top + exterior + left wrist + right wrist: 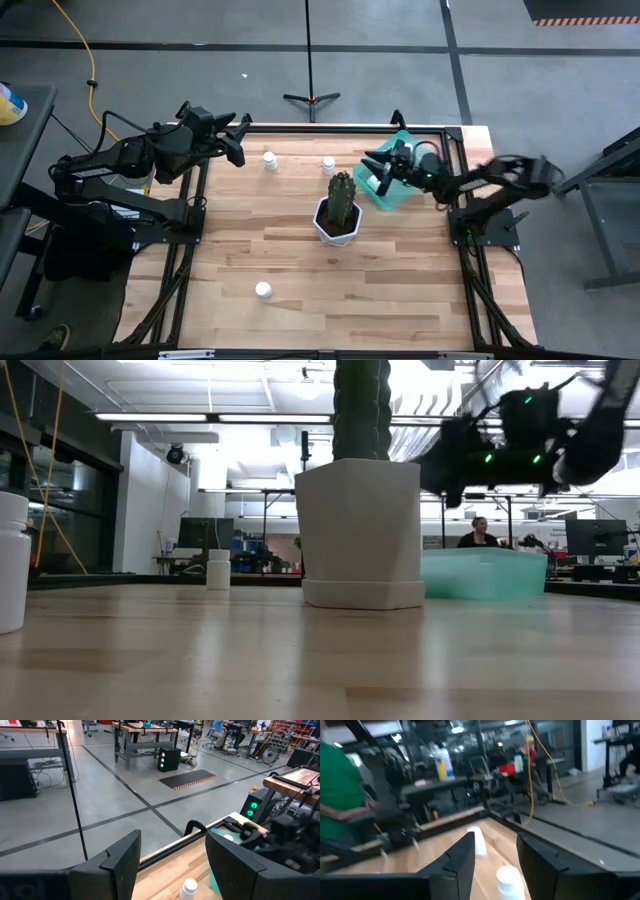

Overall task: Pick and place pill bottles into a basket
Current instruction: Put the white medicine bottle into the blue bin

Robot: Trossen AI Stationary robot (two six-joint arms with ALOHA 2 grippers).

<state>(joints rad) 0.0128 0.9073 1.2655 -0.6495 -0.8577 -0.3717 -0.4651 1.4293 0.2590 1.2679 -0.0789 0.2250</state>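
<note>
Three white pill bottles stand upright on the wooden table: one at the far left-centre (269, 160), one just behind the cactus (328, 165), and one near the front (263, 290). The teal basket (400, 195) sits at the far right, also seen in the low view (485, 575). My right gripper (375, 172) hangs open and empty above the basket's left edge, pointing toward the table's left; two bottles (509, 880) (477, 840) lie ahead of it. My left gripper (240, 140) is open and empty over the far left edge, with a bottle (189, 887) below it.
A white faceted pot with a green cactus (338, 215) stands mid-table between the bottles and the basket, and is at the centre of the low view (360, 530). A black metal frame (440, 130) runs along the table's far and side edges. A person sits in the room behind (478, 535).
</note>
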